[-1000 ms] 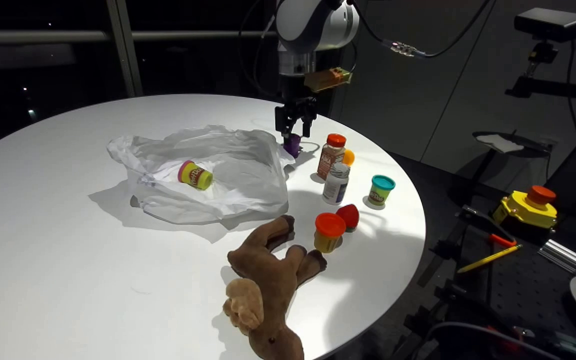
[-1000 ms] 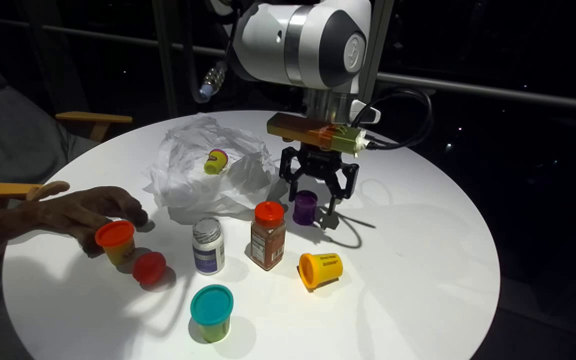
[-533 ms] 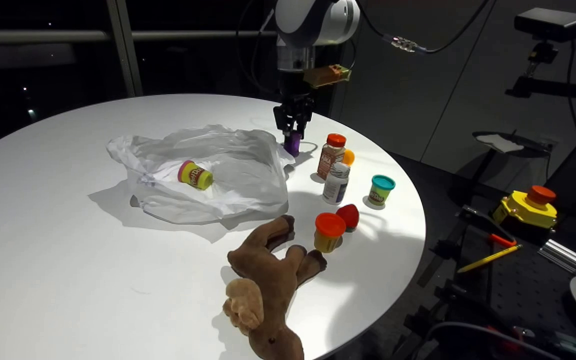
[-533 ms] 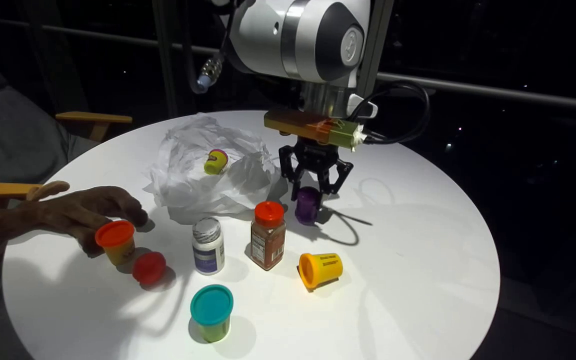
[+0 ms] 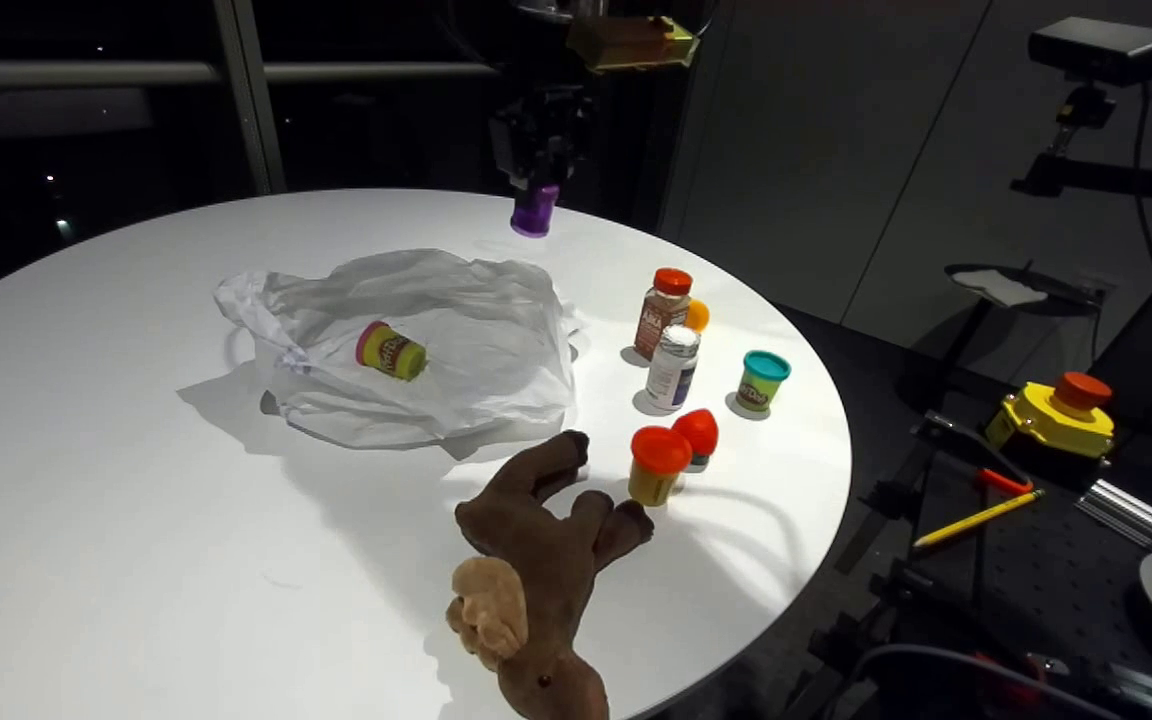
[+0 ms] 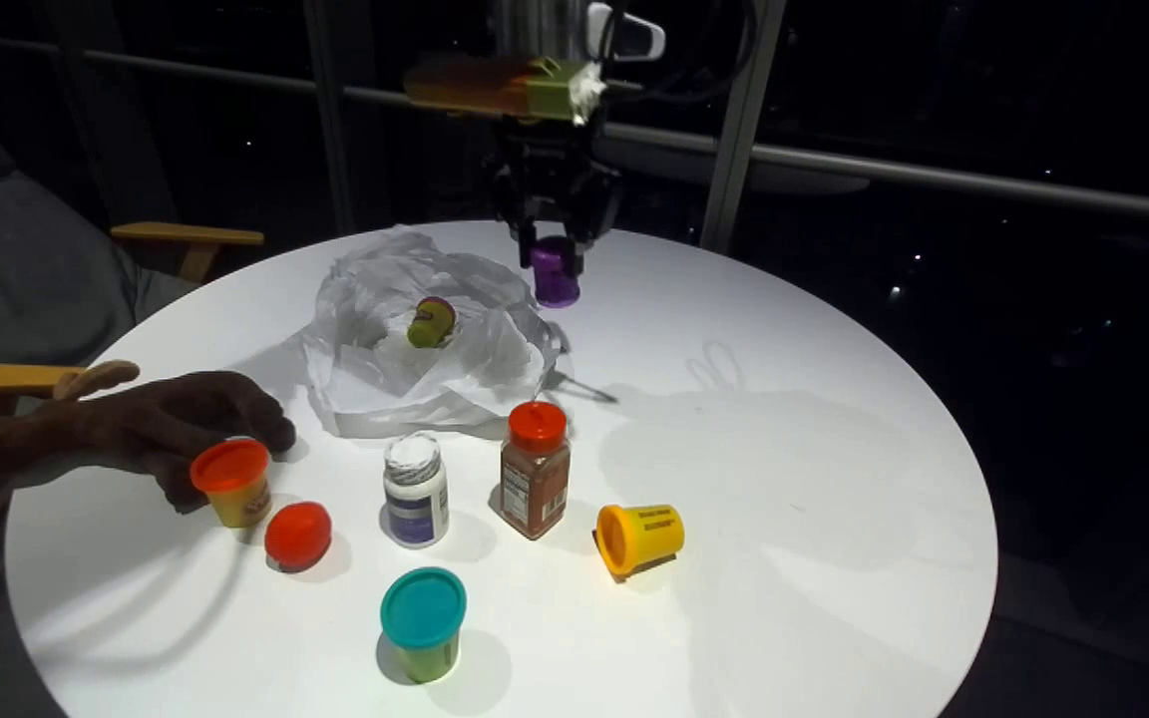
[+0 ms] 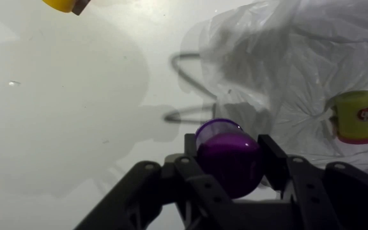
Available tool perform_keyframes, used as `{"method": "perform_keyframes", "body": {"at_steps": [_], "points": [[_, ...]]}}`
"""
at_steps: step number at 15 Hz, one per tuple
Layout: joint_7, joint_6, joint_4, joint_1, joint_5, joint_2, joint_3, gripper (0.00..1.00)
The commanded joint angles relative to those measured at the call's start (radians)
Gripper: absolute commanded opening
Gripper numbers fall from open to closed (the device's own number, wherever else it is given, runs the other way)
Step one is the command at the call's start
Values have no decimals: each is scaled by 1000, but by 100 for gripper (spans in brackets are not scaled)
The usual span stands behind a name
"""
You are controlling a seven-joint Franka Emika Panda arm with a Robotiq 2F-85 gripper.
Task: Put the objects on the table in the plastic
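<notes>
My gripper [image 7: 227,147] is shut on a purple translucent container [image 7: 228,166]. In both exterior views the container [image 5: 533,213] [image 6: 557,284] hangs above the table beside the white plastic bag [image 5: 506,370] [image 6: 495,399]. In the wrist view the bag [image 7: 302,73] lies to the right of the fingers. A yellow Play-Doh tub [image 5: 393,352] lies on its side in the bag. On the table stand a red-capped spice bottle [image 6: 535,489], a white bottle [image 6: 416,504], a teal-lidded tub [image 6: 423,618] and an orange-lidded tub [image 6: 233,484]. A yellow cup [image 6: 646,536] lies on its side.
A red rounded object [image 6: 298,536] sits close to the orange-lidded tub. A brown plush animal [image 5: 536,560] lies near the table's [image 5: 186,560] edge. A chair [image 6: 26,259] stands beside the table in an exterior view.
My gripper has shut on the purple container and lifted it off the table. It has moved up and away toward the table's far side, leftward in both exterior views. The other objects stay put.
</notes>
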Motion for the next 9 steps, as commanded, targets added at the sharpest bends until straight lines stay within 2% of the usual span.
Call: {"method": "perform_keyframes", "body": {"at_steps": [1,3,6,9], "points": [[156,1,-51,118,-111,-62,-12,20],[188,-15,-11,153,-134,-11,4,20],[154,-5,42,171,-112,86,27,20],[156,31,97,187,-131,189,10,20]]}}
